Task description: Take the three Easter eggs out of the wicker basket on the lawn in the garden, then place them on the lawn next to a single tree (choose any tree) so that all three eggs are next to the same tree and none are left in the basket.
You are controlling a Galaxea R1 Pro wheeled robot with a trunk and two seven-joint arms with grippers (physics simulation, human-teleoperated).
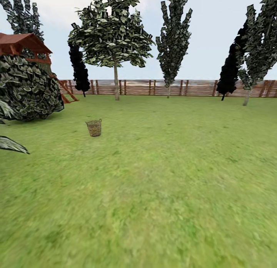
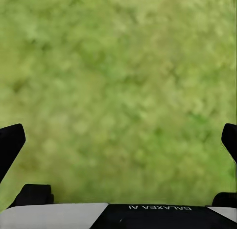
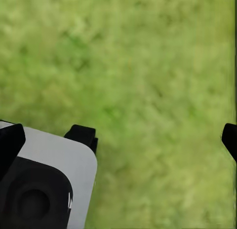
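Note:
The wicker basket (image 1: 94, 128) stands far off on the lawn (image 1: 161, 175), left of centre in the head view; it is too small to tell what it holds, and the eggs are hidden. Behind it, near the fence, rises the tree (image 1: 115, 81) with a pale bare trunk and a broad canopy. My left gripper (image 2: 118, 140) hangs open over bare grass, black fingertips (image 2: 11, 142) spread wide apart. My right gripper (image 3: 118, 137) is open as well, with nothing but grass between its fingertips (image 3: 229, 137).
A brown slat fence (image 1: 169, 87) closes the far side. A wooden playset (image 1: 23, 47) and a big leafy bush (image 1: 29, 87) stand at the left. Dark cypress-like trees (image 1: 80, 70) and thin leafy trees (image 1: 171, 41) line the fence. A grey-and-black robot part (image 3: 42, 184) shows in the right wrist view.

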